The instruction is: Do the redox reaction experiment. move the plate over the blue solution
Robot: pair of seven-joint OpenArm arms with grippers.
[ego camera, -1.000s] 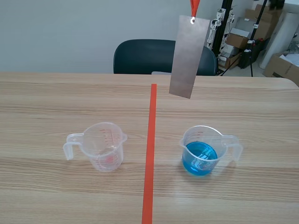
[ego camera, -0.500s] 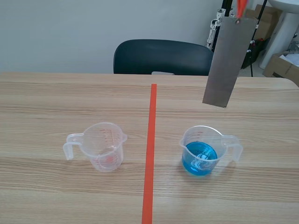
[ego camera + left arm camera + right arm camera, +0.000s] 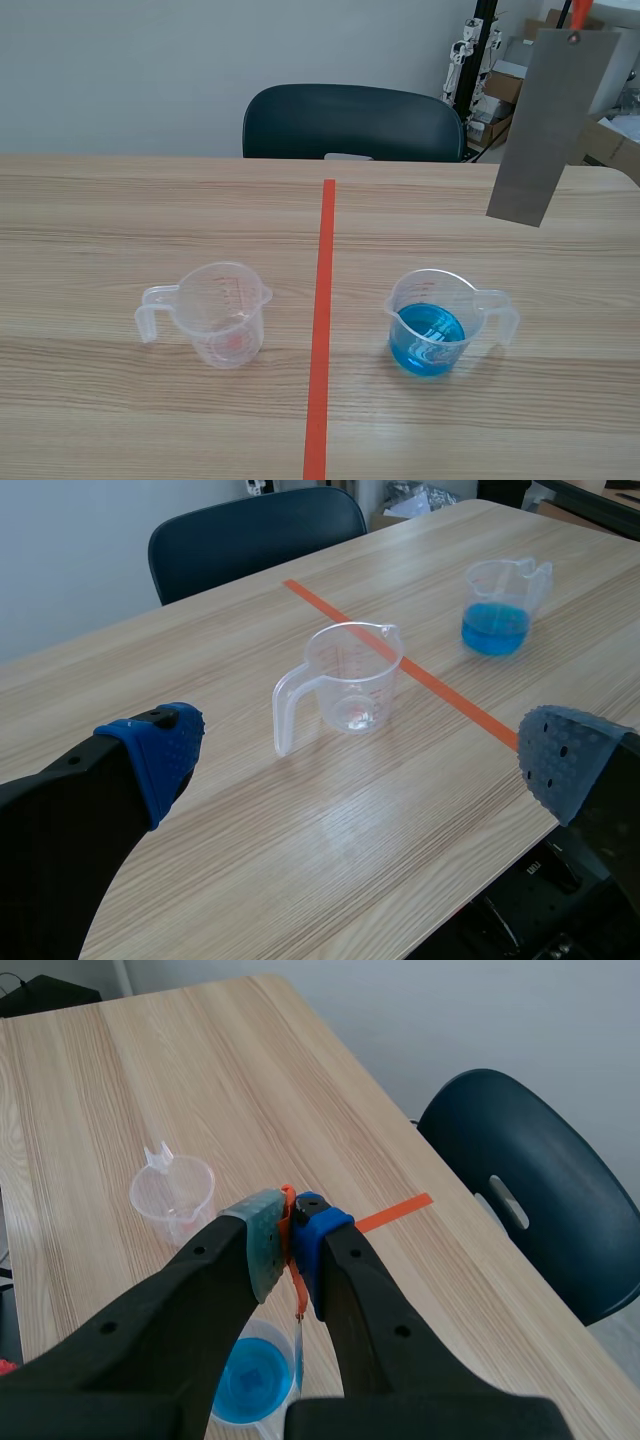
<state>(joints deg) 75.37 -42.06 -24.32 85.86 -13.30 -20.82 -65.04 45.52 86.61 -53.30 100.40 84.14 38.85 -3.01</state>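
A grey metal plate (image 3: 545,125) hangs upright in the air from an orange ribbon (image 3: 580,12), high over the tabletop (image 3: 120,220) toward its far right corner. Over the last second it has swung steadily to the right. It started just right of the orange tape line (image 3: 322,330) that runs down the middle, and now hangs close to the right edge.

The blue cup (image 3: 428,325), a clear measuring cup with blue solution in its bottom, stands right of the tape line toward the near edge. It has not moved. In the scene view the plate now looks further right than the cup and well above it. In the right wrist view the cup lies below the hanging ribbon. Judging from both, the plate is near its place over the solution but may need small lining up before any lowering.

The right fingers (image 3: 262,1240) are pressed together, pinching the ribbon. The left fingers (image 3: 160,750) are spread wide and hold nothing, low by the near left edge.

An empty clear cup (image 3: 215,315) stands left of the tape line, unmoved. A dark chair (image 3: 345,122) sits beyond the far edge.
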